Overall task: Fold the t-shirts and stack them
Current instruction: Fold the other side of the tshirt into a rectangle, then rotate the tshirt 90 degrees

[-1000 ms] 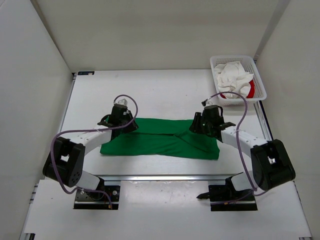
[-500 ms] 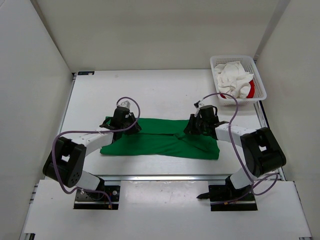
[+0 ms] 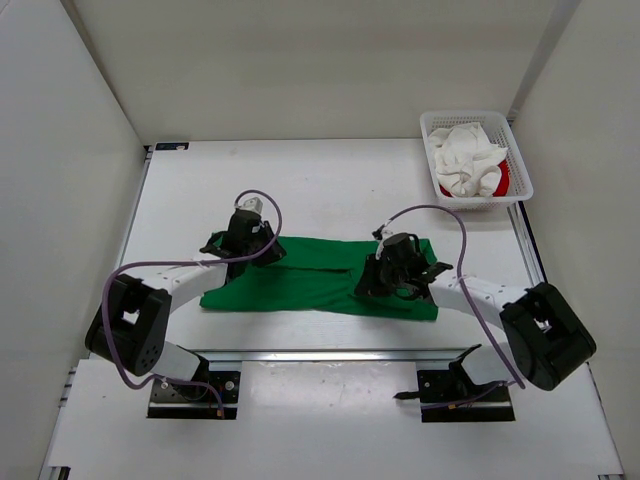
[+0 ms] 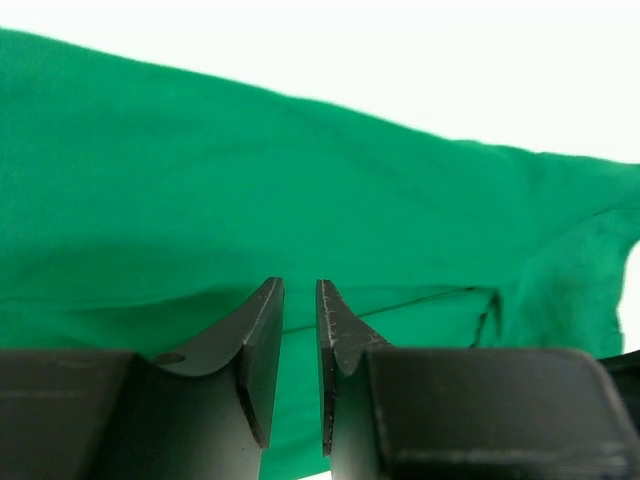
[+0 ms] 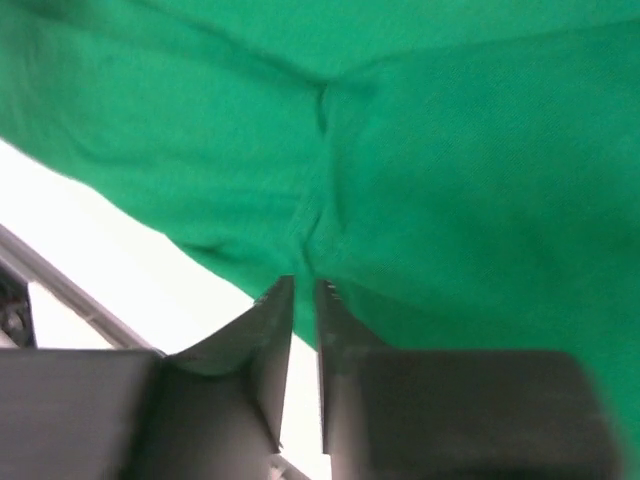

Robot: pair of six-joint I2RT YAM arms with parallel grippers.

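A green t-shirt [image 3: 310,285] lies folded into a long band across the near middle of the table. My left gripper [image 3: 243,243] is at its back left edge; in the left wrist view its jaws [image 4: 300,290] are almost together, low over the flat green cloth [image 4: 300,150], with no wrinkles drawn to the tips. My right gripper [image 3: 383,277] is over the shirt's right part. In the right wrist view its jaws [image 5: 303,285] are slightly open, and creases in the cloth [image 5: 420,180] run to the tips. More t-shirts, white [image 3: 465,160] over red, fill a basket.
The white basket [image 3: 520,185] stands at the back right corner. White walls enclose the table on the left, back and right. A metal rail [image 3: 330,353] runs along the near edge, just in front of the shirt.
My right gripper has moved left and nearer along the shirt, pulling the cloth into a crease. My left gripper has shifted only slightly at the back left edge.
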